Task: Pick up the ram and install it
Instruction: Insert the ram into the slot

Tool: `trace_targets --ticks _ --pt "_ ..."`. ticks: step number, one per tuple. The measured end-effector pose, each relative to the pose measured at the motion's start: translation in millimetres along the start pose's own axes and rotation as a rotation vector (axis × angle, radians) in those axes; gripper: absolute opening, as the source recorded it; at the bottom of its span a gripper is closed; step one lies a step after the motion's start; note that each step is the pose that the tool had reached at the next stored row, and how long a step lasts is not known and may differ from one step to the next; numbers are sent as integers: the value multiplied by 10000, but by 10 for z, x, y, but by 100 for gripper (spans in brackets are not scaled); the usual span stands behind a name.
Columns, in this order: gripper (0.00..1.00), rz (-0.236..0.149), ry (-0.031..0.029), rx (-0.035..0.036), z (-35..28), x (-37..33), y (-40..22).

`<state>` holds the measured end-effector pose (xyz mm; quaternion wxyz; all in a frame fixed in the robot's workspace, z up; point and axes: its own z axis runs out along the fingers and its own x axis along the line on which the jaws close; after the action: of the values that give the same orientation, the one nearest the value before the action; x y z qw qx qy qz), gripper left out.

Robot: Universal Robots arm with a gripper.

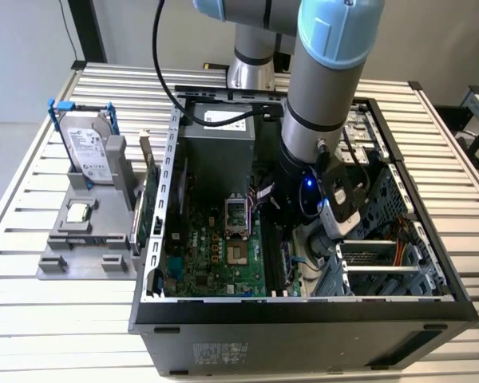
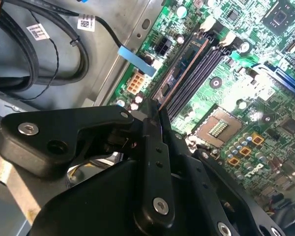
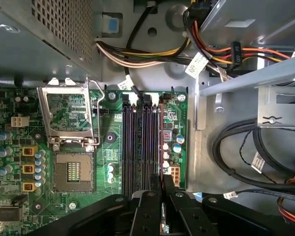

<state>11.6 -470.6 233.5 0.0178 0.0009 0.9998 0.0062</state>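
While the pincer (image 3: pixel 162 196) hangs low inside the open computer case (image 1: pixel 303 307), its fingers are pressed narrow on the ram (image 2: pixel 184 69).

Thin and edge-on, the stick runs from the fingertips (image 2: pixel 155 123) along the outermost of the black memory slots (image 3: pixel 140 140) — whether it is fully seated I cannot tell. I judge it light, stiff and fragile; best held by its long edges, not the chips. Beyond, the motherboard (image 1: pixel 215 255) shows an empty processor socket (image 3: pixel 73 169) with its frame open. On the worktop (image 1: pixel 32 319), toward its left edge, a grey tray (image 1: pixel 56 263) holds a hard drive (image 1: pixel 89 152) upright and a processor chip (image 1: pixel 78 212).
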Motion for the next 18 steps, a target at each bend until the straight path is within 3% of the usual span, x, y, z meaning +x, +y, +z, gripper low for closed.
trace_targets --ticks 7,18 --pt "0 -21 1 2 71 8 -16" --pt "0 -27 1 0 80 8 -28"
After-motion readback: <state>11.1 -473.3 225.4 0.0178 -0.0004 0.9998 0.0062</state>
